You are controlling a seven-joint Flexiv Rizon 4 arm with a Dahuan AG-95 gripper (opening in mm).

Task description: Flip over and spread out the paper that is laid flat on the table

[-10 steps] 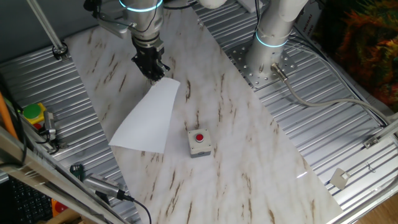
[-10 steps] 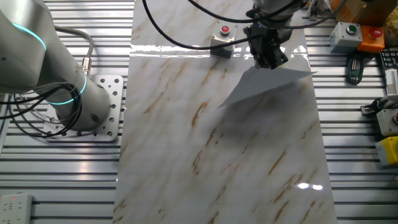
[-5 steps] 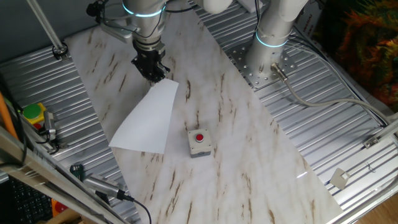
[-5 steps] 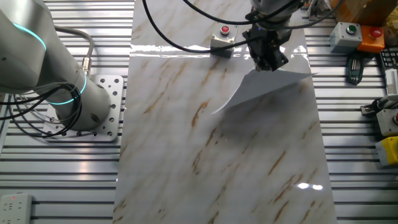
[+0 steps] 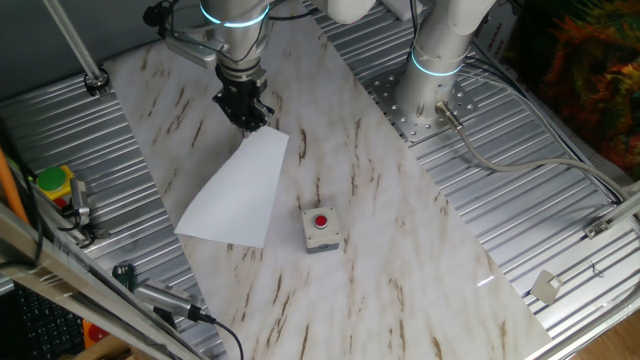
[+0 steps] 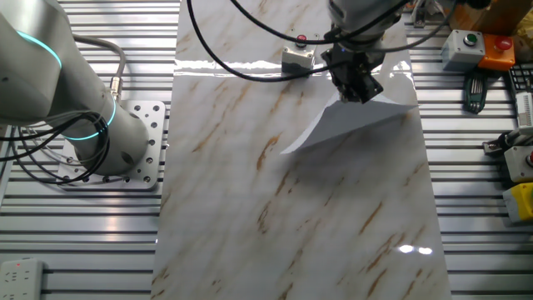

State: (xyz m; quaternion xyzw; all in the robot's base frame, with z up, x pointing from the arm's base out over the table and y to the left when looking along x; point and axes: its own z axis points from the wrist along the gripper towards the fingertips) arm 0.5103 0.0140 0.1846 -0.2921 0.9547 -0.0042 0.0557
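The paper [image 5: 238, 190] is a plain white sheet on the marble-look table [image 5: 380, 250]. Its far corner is lifted off the top, pinched in my gripper [image 5: 250, 123], which is shut on it. In the other fixed view the paper [image 6: 350, 125] curls up from the table [image 6: 250, 208] toward the gripper [image 6: 360, 93], its near edge raised and casting a shadow. The rest of the sheet slopes down to the table on the side away from the gripper.
A small grey box with a red button [image 5: 321, 229] sits just beside the paper's lower corner. A second robot base [image 5: 437, 70] stands on the ribbed metal panel. Boxes and tools [image 6: 475, 50] lie along the table's side.
My gripper has sunk slightly and shifted with the pinched corner. In the other fixed view the paper's near edge has sunk slightly toward the table.
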